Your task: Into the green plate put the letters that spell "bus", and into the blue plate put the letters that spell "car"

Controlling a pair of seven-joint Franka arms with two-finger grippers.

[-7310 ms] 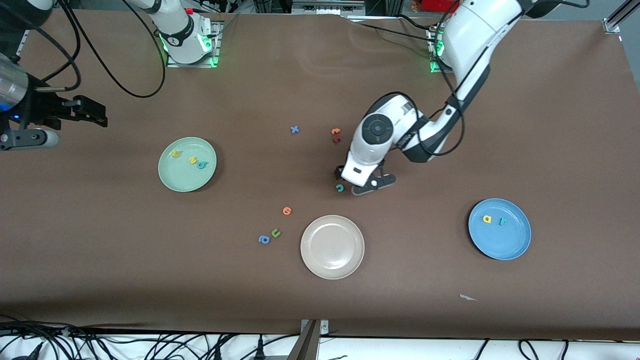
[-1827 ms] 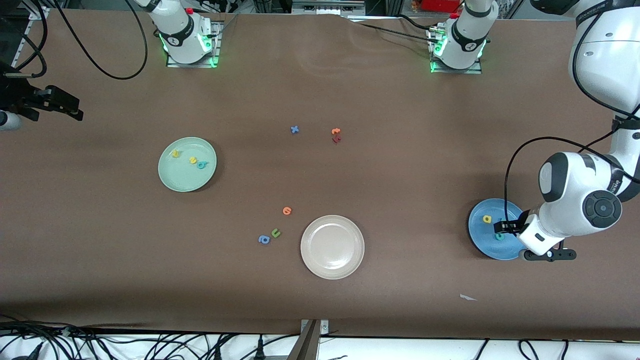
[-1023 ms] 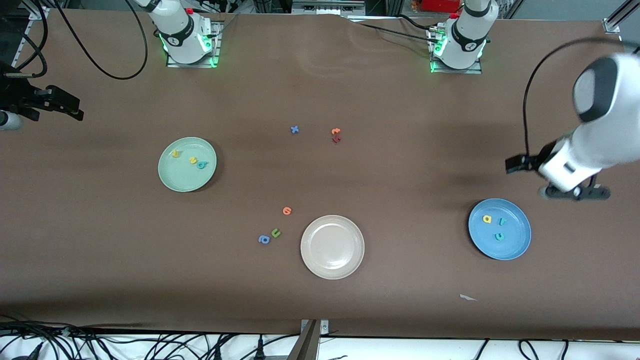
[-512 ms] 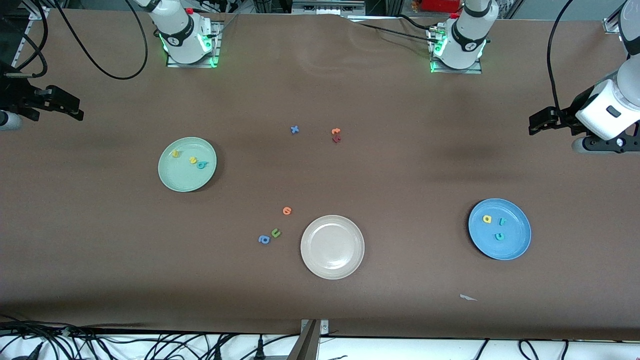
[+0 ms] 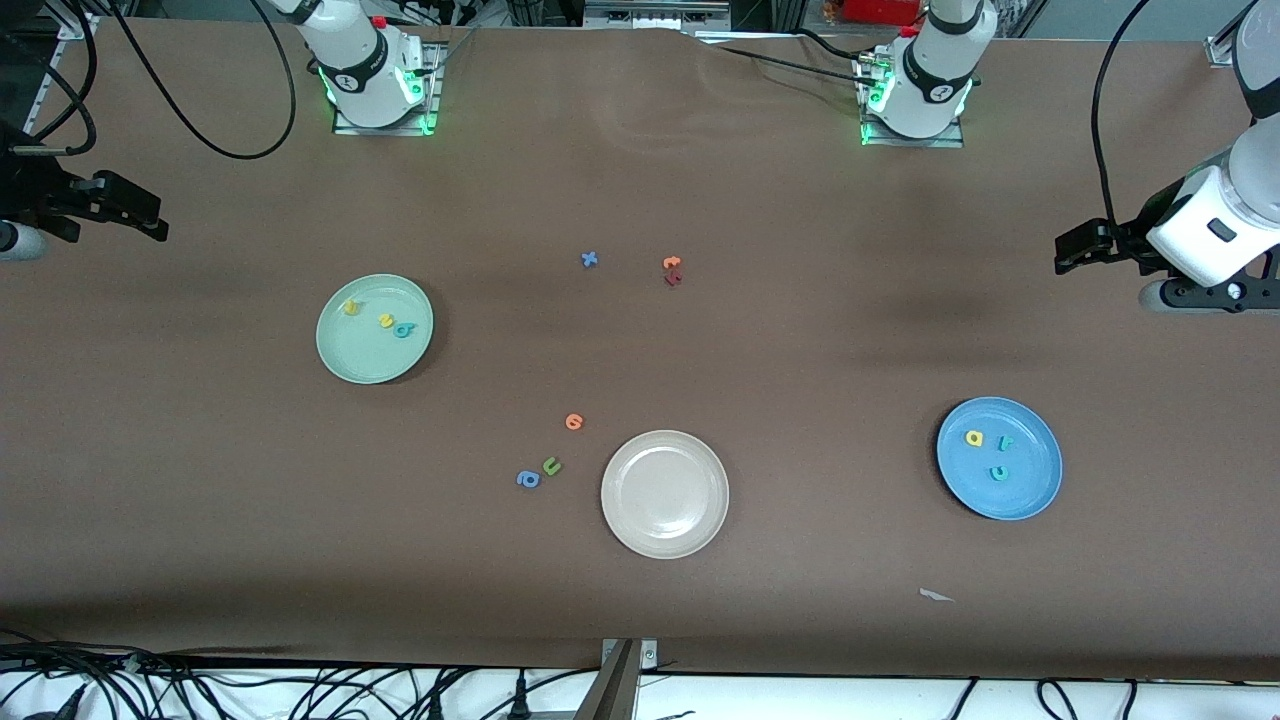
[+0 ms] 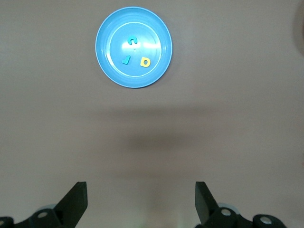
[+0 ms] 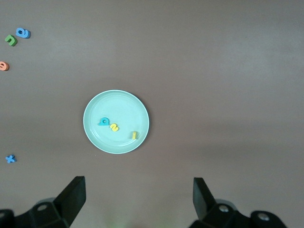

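The green plate (image 5: 365, 360) holds the teal b (image 5: 403, 329), yellow s (image 5: 385, 320) and yellow u (image 5: 351, 307). The blue plate (image 5: 1020, 490) holds the yellow a (image 5: 974, 438), teal r (image 5: 1006, 442) and teal c (image 5: 999, 472). My left gripper (image 5: 1075, 248) hangs open and empty over bare table at the left arm's end. In its wrist view the left gripper (image 6: 140, 199) looks down on the blue plate (image 6: 109, 61). My right gripper (image 5: 150, 215) waits open over the right arm's end. From the right gripper (image 7: 137, 197) I see the green plate (image 7: 123, 107).
A beige-white plate (image 5: 665, 535) sits near the table's front middle. Loose letters lie around it: an orange round one (image 5: 574, 421), a green u (image 5: 551, 465), a blue a (image 5: 528, 479), a blue x (image 5: 590, 259), and an orange (image 5: 672, 263) and dark red (image 5: 673, 279) pair.
My left gripper carried the teal c from mid-table, left it in the blue plate, then rose and drew back toward its end of the table. The right arm drew back a little toward its end.
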